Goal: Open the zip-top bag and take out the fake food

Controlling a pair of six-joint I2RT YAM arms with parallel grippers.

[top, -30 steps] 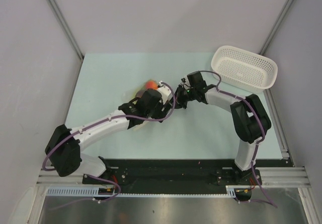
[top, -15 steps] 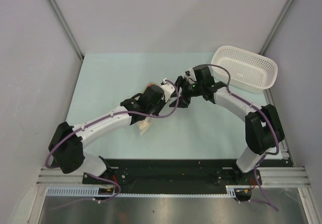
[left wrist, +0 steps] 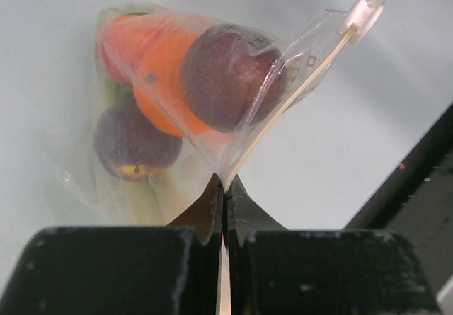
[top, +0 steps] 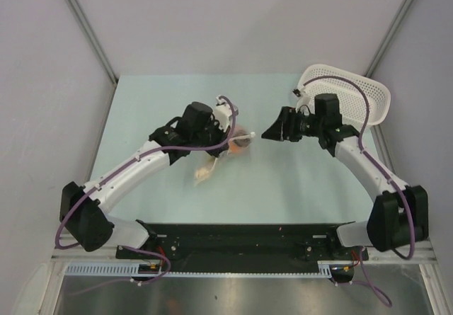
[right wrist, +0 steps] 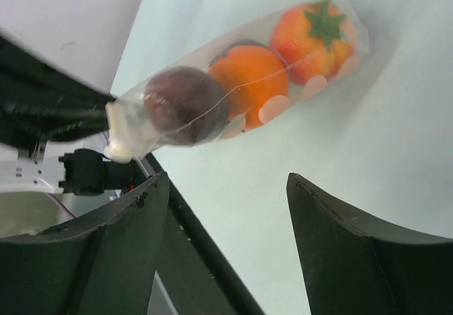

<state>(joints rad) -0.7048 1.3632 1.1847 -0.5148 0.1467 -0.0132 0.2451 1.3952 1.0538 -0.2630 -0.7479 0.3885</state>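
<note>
Left gripper pinched shut on small clear crinkly zip-top bag, held over pale green bench. Right gripper wide, empty, apart. Orange ball, red tomato and purple lump inside: removal pending. Pale beige piece hangs in bag.

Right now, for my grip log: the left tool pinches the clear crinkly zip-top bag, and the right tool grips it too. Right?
No. The left tool pinches the clear crinkly zip-top bag, but the right tool is open, holding nothing; the right wrist view shows this.
</note>
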